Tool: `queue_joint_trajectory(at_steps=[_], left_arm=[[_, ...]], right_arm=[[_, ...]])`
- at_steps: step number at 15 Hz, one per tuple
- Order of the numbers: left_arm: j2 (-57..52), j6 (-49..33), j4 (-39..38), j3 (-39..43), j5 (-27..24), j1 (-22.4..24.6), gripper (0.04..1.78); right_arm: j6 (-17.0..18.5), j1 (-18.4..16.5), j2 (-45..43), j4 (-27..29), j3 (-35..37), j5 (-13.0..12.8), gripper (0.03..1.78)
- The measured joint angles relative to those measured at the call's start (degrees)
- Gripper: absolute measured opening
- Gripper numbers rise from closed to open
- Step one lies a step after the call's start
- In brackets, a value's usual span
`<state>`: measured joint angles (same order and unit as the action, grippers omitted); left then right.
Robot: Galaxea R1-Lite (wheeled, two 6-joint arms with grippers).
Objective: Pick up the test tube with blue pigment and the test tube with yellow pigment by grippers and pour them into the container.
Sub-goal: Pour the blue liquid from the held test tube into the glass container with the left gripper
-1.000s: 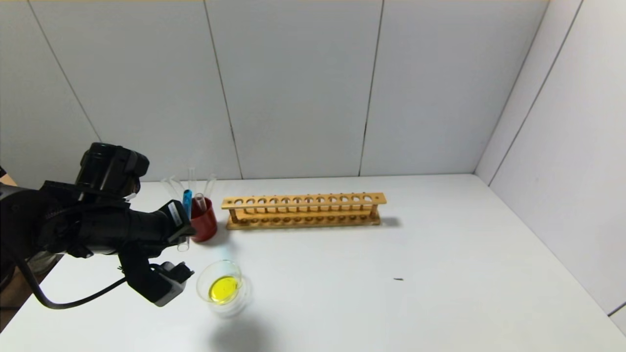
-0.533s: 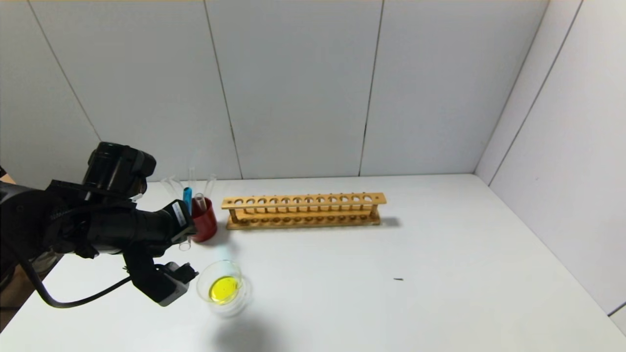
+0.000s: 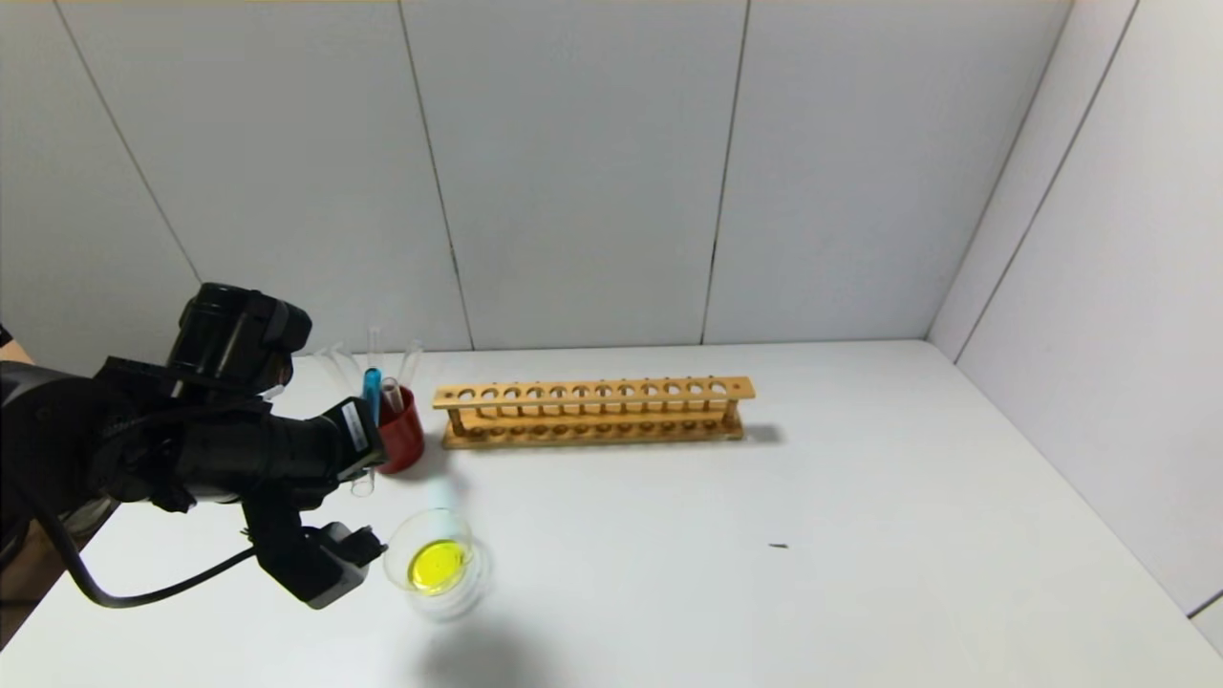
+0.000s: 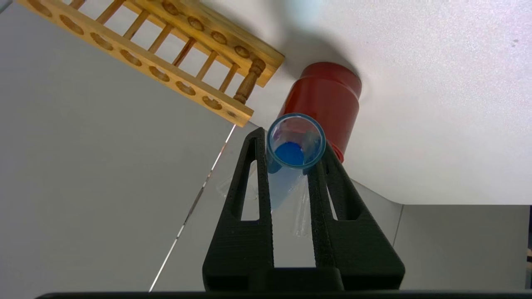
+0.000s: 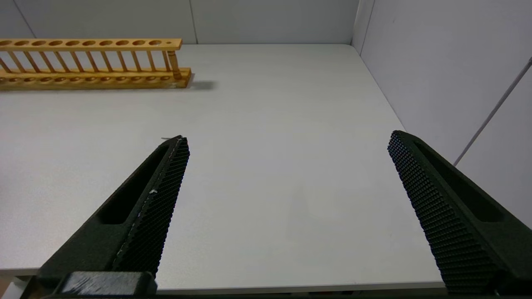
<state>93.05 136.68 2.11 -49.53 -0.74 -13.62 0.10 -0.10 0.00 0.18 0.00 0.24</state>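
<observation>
- Near the desk's left edge, left claw pinched on the test tube with blue pigment; wrist view shows both jaws tight on the glass, tube mouth toward the camera, blue at the far end. Tube not inverted: nothing spilled yet.
- Wooden rack toward the back edge, empty, well apart from the action.
- Red cup just beside the claw, clear tubes leaning in it. A swing could clip them or tip the cup.
- Container near the front-left, yellow pool inside; low wall, so a fast tip may splash over.
- Right claw spread wide, empty, over the right side of the desk.
- Yellow tube not identifiable.
</observation>
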Motion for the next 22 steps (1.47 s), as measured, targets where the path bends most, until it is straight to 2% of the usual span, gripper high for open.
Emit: queue_joint_trajectory(at_steps=[3,10,22], left_arm=[[0.0,0.0,0.0,0.3,0.2,-1.1,0.31],[-0.6,0.1,0.0,0.7,5.8,-4.2,0.31],[-1.5,-0.2,-0.5,4.2,11.7,-8.3,0.31]], right_arm=[[0.0,0.0,0.0,0.0,0.0,0.0,1.75],[0.0,0.0,0.0,0.0,0.0,0.0,1.75],[0.0,0.0,0.0,0.0,0.0,0.0,1.75]])
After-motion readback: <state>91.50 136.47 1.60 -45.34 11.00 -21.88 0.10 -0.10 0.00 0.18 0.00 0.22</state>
